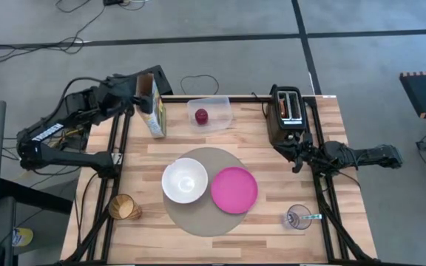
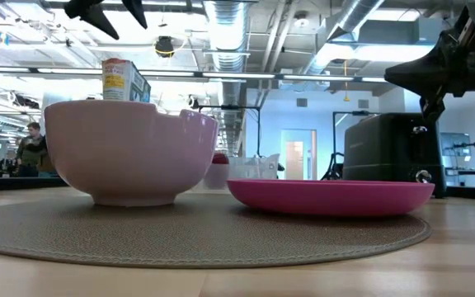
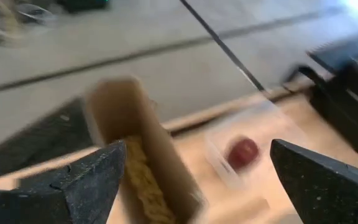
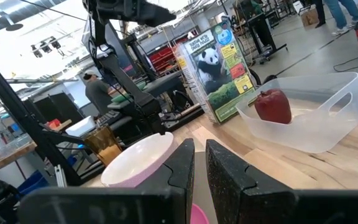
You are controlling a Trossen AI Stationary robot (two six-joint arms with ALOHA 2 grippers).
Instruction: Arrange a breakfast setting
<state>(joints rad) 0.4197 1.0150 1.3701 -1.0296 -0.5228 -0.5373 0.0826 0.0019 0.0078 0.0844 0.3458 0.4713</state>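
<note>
A round grey-brown mat (image 1: 198, 220) lies at the table's middle, with a white bowl (image 1: 184, 180) and a magenta plate (image 1: 234, 189) resting on it. A small red apple (image 1: 200, 116) lies in a clear tub (image 1: 219, 111) at the far side. A clear glass (image 1: 299, 218) at the near right holds a teal-handled spoon (image 1: 313, 216). Toast shows in the toaster. My left gripper (image 3: 197, 149) is open above an open cereal box (image 1: 156, 111), clear of its top in the low view (image 2: 110, 12). My right gripper (image 4: 199, 149) is shut and empty, just in front of the black toaster (image 1: 287, 112).
An amber cup (image 1: 124, 207) stands at the near left. The cereal box stands upright at the far left, beside the tub. The toaster stands at the far right edge. Bare wood shows along the near edge between the cup and the clear glass.
</note>
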